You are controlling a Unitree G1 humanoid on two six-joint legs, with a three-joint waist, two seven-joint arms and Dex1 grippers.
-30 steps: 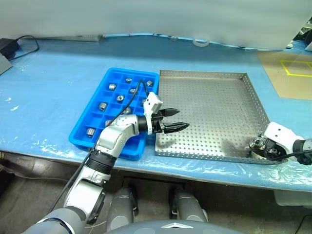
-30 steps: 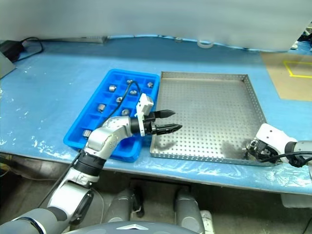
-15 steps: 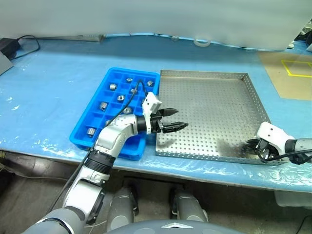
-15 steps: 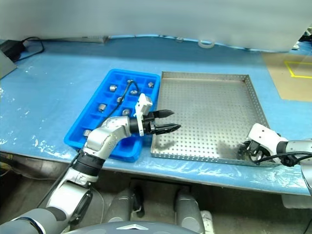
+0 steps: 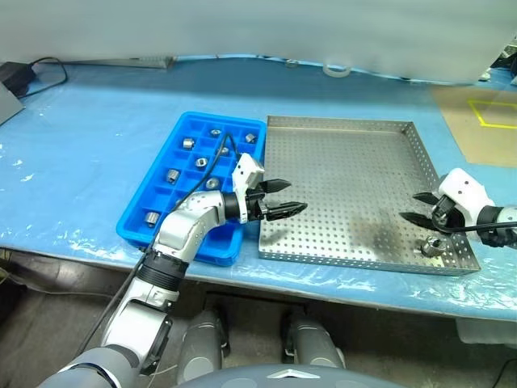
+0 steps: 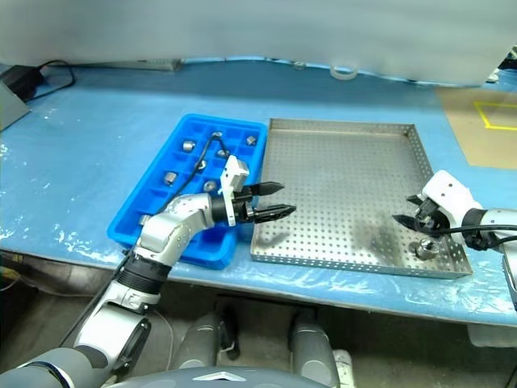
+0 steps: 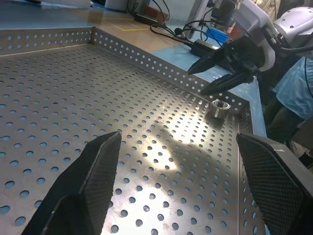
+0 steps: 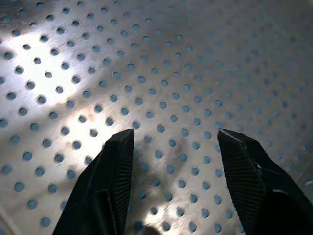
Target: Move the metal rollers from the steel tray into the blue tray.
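Currently your right claw (image 5: 420, 207) hangs parted and empty at 11 o'clock of one roller (image 5: 429, 246) in the steel tray's (image 5: 347, 145) corner; left claw (image 5: 283, 197) waits wide.

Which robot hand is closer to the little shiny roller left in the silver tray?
The right hand. It hovers open just above the roller in the tray's near right corner. The left hand is across the tray, at its left edge.

The steel tray (image 5: 347, 153) is silver, dotted with holes; the blue tray (image 5: 157, 206) bright blue; the rollers (image 5: 187, 144) apparently shiny silver.
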